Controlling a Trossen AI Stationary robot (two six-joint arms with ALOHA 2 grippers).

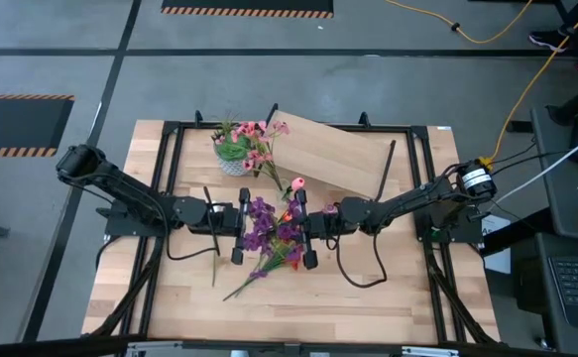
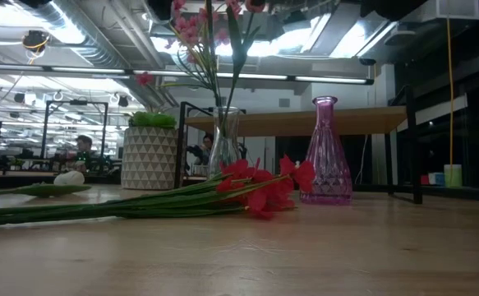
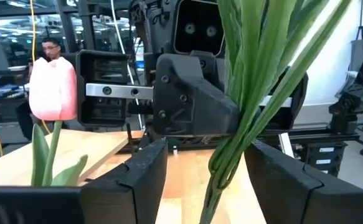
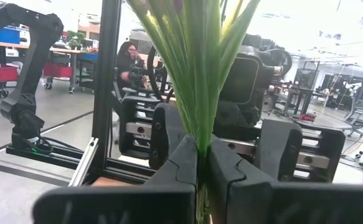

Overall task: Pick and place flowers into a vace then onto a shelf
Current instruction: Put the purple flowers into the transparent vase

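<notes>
My right gripper point(image 1: 294, 228) is shut on an upright bunch of purple sprays point(image 1: 263, 220) above the middle of the table. My left gripper point(image 1: 253, 225) faces it, open; its fingers point(image 3: 141, 180) stand on either side of the bunch's green stems point(image 3: 240, 118) without touching them. A red-orange bunch point(image 2: 260, 187) lies on its side on the table. Pink cluster flowers point(image 2: 188, 29) stand in a clear glass vase point(image 2: 225, 148). A purple glass vase point(image 2: 326, 152) stands beside it. The wooden shelf point(image 1: 336, 159) is at the far side. A pink tulip point(image 3: 52, 87) stands upright. My right gripper pinches the bunched green stems point(image 4: 201, 134) of the purple sprays between its two fingers. The fingers come level from the table's right side and lie across the stems. The bunch stands upright in the hold, and its stems fan out above the fingers.
A white patterned pot with a green plant point(image 2: 150, 154) stands at the far left of the shelf. A white bloom point(image 2: 69, 178) and loose green stems point(image 1: 213, 260) lie on the table on the left. A black frame point(image 1: 170, 198) runs round the table. People show in the room behind.
</notes>
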